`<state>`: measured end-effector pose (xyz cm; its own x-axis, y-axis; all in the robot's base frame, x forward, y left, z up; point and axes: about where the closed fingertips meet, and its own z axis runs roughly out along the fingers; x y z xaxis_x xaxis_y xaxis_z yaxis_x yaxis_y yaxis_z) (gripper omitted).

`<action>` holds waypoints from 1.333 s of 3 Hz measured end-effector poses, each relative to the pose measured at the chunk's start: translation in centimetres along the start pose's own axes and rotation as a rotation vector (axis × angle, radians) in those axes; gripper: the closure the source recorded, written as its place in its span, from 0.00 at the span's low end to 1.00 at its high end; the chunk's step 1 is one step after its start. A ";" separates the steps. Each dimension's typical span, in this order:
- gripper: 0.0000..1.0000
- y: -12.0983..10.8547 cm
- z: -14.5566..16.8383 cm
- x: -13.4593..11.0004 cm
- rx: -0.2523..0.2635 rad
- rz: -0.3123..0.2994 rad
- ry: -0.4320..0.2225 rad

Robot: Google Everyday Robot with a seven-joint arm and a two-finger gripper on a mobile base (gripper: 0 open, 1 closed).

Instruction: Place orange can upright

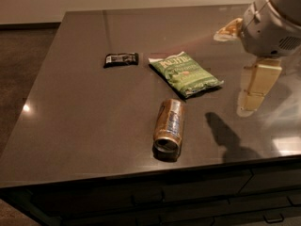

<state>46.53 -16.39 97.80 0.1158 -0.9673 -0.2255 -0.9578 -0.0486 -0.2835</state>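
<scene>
orange can [169,124] lying on its side on dark table [70,102], hand [254,89] hovering well right, grip unclear

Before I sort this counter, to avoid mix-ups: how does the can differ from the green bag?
The can is a shiny orange-bronze cylinder lying on its side; the green bag is flat and printed. The can lies nearer the front edge of the counter, the bag farther back. Both rest on it, apart; the gripper hangs to their right, touching neither.
</scene>
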 end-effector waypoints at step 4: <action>0.00 3.0 6.4 -6.8 -0.136 -0.753 -0.063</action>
<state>44.52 -8.36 92.52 0.7609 -0.6449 -0.0710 -0.6376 -0.7231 -0.2656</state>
